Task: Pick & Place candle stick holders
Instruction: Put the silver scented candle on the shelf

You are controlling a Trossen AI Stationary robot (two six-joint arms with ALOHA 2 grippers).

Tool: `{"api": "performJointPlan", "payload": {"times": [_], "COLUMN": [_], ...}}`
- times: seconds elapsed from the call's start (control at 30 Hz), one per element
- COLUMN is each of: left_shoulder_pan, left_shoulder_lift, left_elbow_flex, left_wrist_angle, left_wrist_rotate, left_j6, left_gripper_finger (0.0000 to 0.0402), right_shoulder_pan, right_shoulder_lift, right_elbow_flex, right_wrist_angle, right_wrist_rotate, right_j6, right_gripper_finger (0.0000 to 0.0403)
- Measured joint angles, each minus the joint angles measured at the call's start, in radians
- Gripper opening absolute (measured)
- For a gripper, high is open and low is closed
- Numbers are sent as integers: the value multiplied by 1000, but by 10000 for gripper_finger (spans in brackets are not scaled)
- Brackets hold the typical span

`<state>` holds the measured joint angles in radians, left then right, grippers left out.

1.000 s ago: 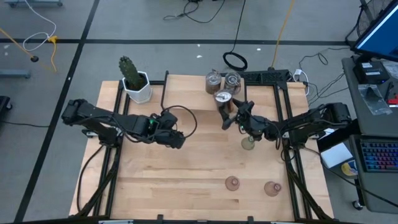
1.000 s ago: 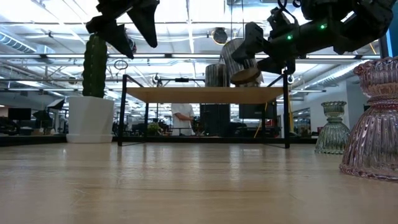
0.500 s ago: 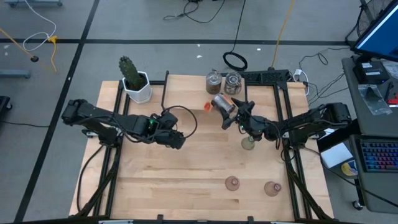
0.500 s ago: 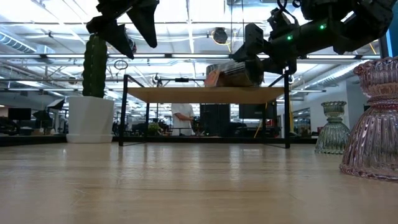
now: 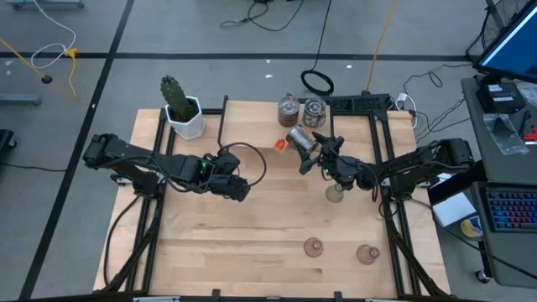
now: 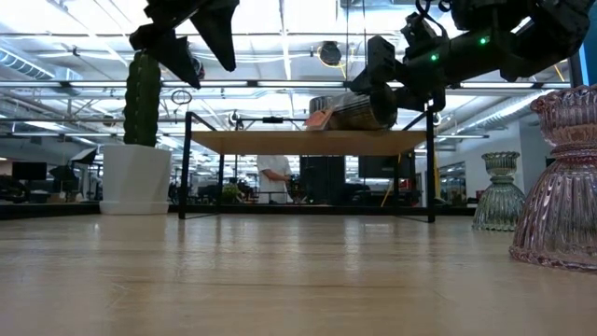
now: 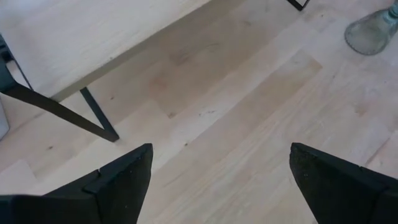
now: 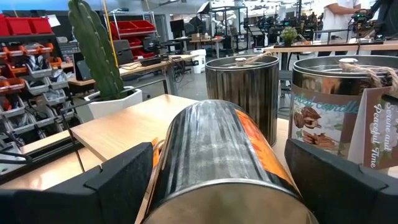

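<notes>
— Tipped over since a second ago: the silvery tin (image 5: 301,140) at the right gripper (image 5: 312,153) was already tilted then, and now lies on its side on the raised shelf (image 5: 252,126), an orange label end (image 5: 281,144) showing toward the cactus (image 5: 177,98). Arms look unmoved.

— Right arm's pose?

— Reaches in from the right edge, forearm high over the table (image 5: 252,235), wrist aimed at the back shelf. Fingers (image 8: 124,180) spread wide, one either side of the toppled tin (image 8: 217,162). Cannot tell whether they touch it.

— Left arm?

— Stretched from the left edge toward mid-table, left gripper (image 5: 237,186) hanging above bare wood, fingers (image 7: 118,180) apart, nothing between them.

— Other holders?

— Two more tins (image 5: 289,107) (image 5: 314,106) upright at the back of the shelf, side by side, just beyond the fallen one. Pale green glass holder (image 5: 336,194) on the table just under the right wrist. Two pink glass holders (image 5: 313,247) (image 5: 367,252) near the front edge, apart from each other.

— Low view?

— Fallen tin (image 6: 359,110) lies level on the shelf, right gripper (image 6: 392,84) around its end.
</notes>
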<state>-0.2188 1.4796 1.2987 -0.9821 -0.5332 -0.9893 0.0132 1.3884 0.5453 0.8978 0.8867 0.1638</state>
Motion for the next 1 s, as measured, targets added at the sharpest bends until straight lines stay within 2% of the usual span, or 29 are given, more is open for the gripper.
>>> {"api": "performJointPlan", "payload": {"times": [0.37, 0.87, 1.0], "left_shoulder_pan": [2, 2, 2], "left_shoulder_lift": [0, 0, 0], "left_elbow_flex": [0, 0, 0], "left_wrist_angle": [0, 0, 0], "left_wrist_rotate": [28, 28, 28], "left_j6": [17, 19, 20], "left_gripper_finger": [360, 374, 366], "right_shoulder_pan": [0, 1, 1], "right_shoulder_lift": [-6, -8, -9], "right_elbow_flex": [-1, -2, -2], "right_wrist_angle": [1, 0, 7], "right_wrist_rotate": [3, -1, -44], "right_j6": [-35, -52, -70], "right_gripper_finger": [352, 352, 352]}}
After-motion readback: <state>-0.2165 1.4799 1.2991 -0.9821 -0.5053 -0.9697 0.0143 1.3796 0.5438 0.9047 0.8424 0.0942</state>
